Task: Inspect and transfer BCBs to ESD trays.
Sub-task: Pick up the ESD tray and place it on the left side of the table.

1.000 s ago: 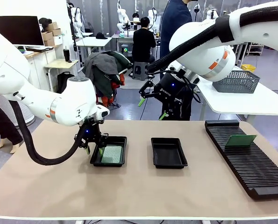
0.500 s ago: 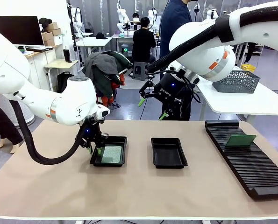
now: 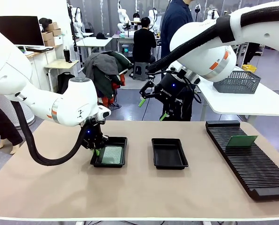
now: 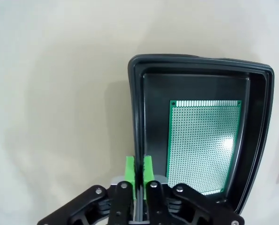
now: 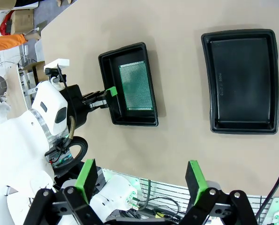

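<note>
Left gripper [image 3: 96, 149], black with green pads, is closed on the rim of a shallow black rectangular plastic ESD tray [image 3: 109, 165] with a raised rim and rounded corners. This gripped tray sits on the beige counter [image 3: 139, 197] left of its middle, nearer the far edge than the near one.

In the left wrist view the left gripper [image 4: 139, 164] has its two pads pressed against either side of one long wall of the gripped tray [image 4: 200, 63]. One pad is outside over the counter and the other is inside over the tray floor.

A thin flat green rectangular circuit board [image 4: 202, 145], dotted with a fine grid of holes, lies flat on that floor. It is closer to the wall opposite the pinched one and clear of the pads. The front view shows the same green circuit board [image 3: 112, 154] inside the tray.

The right gripper [image 3: 152, 109] hangs high above the counter's far edge near the middle, jaws spread wide with nothing between them. In its own wrist view the right gripper [image 5: 140, 183] looks down on both trays.

A second tray [image 3: 169, 154] of the same black plastic rests at the counter's middle, well apart from the first, its dark floor showing from rim to rim.

A long black ribbed rack [image 3: 252, 164] lies along the counter's right edge. Another green board [image 3: 241, 140] stands on edge in its slots toward the far end.
</note>
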Controlling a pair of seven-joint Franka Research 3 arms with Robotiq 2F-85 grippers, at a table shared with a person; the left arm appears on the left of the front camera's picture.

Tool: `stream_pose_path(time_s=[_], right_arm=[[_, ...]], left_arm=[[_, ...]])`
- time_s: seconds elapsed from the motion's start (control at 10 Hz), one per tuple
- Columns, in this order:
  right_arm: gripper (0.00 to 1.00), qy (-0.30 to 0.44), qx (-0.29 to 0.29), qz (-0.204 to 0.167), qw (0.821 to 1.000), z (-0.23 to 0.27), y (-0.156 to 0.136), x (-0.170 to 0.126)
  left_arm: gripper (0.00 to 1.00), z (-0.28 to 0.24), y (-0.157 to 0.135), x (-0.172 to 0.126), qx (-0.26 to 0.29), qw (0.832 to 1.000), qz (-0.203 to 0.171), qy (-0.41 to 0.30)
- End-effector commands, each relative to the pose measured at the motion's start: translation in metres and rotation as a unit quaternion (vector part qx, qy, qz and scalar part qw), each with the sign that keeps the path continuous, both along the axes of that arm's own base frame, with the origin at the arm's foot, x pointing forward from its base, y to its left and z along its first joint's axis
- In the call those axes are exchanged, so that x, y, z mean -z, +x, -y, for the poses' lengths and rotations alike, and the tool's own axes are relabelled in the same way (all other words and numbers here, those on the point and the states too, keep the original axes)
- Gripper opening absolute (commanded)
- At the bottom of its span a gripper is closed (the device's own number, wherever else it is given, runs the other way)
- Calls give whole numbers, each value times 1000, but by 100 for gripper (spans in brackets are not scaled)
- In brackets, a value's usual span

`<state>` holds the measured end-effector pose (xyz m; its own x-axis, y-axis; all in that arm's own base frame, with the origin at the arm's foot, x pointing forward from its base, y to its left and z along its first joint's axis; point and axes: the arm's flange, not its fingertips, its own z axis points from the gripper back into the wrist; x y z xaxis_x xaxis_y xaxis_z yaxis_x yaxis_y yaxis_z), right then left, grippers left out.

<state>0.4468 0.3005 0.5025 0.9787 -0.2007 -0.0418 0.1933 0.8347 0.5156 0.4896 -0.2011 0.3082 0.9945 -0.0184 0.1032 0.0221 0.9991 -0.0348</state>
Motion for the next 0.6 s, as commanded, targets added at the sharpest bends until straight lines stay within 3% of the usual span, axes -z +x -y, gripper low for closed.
stream_pose_path(time_s=[0.0,0.5], right_arm=[[100,-1,3,-5,1000,-1,0,0],[100,-1,3,-5,1000,-1,0,0]], left_arm=[[2,3,4,0,1,1000,6,-2],[0,-2,7,-5,-28,1000,1,-13]])
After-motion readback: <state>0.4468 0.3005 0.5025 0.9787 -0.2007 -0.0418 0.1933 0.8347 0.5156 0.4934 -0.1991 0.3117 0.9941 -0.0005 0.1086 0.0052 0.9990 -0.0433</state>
